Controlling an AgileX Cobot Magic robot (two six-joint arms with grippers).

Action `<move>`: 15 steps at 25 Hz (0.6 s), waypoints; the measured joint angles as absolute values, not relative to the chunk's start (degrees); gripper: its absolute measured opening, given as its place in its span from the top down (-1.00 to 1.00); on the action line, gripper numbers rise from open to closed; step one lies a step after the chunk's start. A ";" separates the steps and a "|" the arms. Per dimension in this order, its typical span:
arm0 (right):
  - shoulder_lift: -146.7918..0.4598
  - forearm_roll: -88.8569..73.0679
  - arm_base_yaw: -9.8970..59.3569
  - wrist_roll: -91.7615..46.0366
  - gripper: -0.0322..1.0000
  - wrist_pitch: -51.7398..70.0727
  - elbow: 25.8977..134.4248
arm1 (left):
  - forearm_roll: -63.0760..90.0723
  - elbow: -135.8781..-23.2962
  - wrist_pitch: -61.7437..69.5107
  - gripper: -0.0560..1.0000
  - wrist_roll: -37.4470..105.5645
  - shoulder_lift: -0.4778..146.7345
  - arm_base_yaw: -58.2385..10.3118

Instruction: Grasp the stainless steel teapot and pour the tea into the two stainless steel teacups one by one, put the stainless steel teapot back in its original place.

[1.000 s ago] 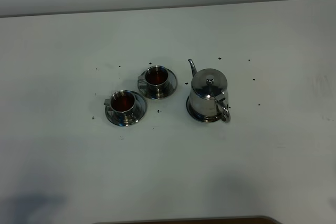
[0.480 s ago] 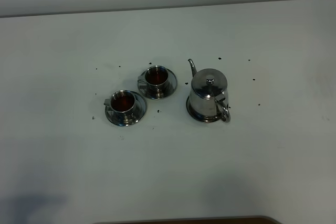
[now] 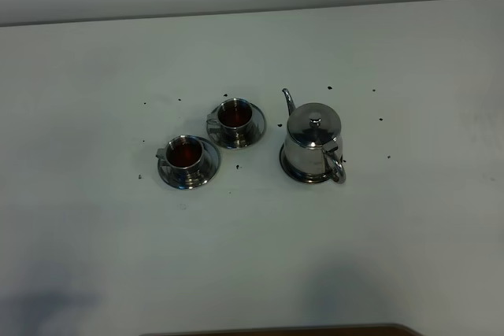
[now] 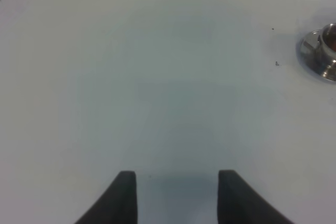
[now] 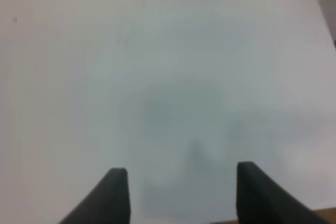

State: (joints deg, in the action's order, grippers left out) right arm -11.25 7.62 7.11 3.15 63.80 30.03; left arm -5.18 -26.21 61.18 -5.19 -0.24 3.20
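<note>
So at this point both arms were off the tea set. The left gripper (image 4: 177,195) had its two dark fingers (image 4: 123,198) spread apart with only bare white table (image 4: 157,87) between them, nothing held. Same story for the right gripper (image 5: 178,192): fingers (image 5: 113,195) wide apart, empty, hovering over plain tabletop, with a soft shadow on the surface just ahead of the tips.

The stainless steel teapot (image 3: 313,144) stood upright on the table, lid on, spout pointing toward the far edge and loop handle toward the near side. None of it showed up in the right wrist view, so it was well clear of those fingers.

The two stainless steel teacups sat on their saucers beside the pot on its spout side: the farther cup (image 3: 235,117) near the teapot, the nearer cup (image 3: 185,155) diagonally beside that one, saucers close but I couldn't tell if they touched. Both had the dark reddish tea (image 3: 234,116) in them. One cup and saucer (image 4: 321,52) peeked in at the edge of the left wrist view, well ahead of the left fingers and off to the side.

Little dark specks (image 3: 329,87) were scattered on the table around the set.
</note>
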 joint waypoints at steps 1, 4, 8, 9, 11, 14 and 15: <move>-10.32 7.62 7.04 3.11 0.06 63.80 30.03 | -5.18 -26.21 61.18 0.10 -5.19 -0.24 3.20; -7.20 7.62 7.04 3.05 0.06 63.80 30.03 | -5.18 -26.21 61.18 0.10 -5.19 -0.24 3.20; -3.95 7.62 7.04 2.99 0.06 63.85 30.03 | -5.18 -26.21 61.18 0.10 -5.12 -0.24 3.20; -3.12 7.62 7.04 2.99 0.06 63.85 30.03 | -5.18 -26.21 61.18 0.10 -5.12 -0.24 3.20; -1.56 7.62 7.04 2.99 0.06 63.85 30.03 | -5.18 -26.21 61.18 0.10 -5.12 -0.24 3.20; 0.22 7.62 7.04 2.99 0.06 63.90 30.03 | -5.18 -26.21 61.18 0.10 -5.12 -0.24 3.20; 0.36 7.62 7.04 2.99 0.06 63.90 30.03 | -5.18 -26.21 61.18 0.10 -5.12 -0.24 3.20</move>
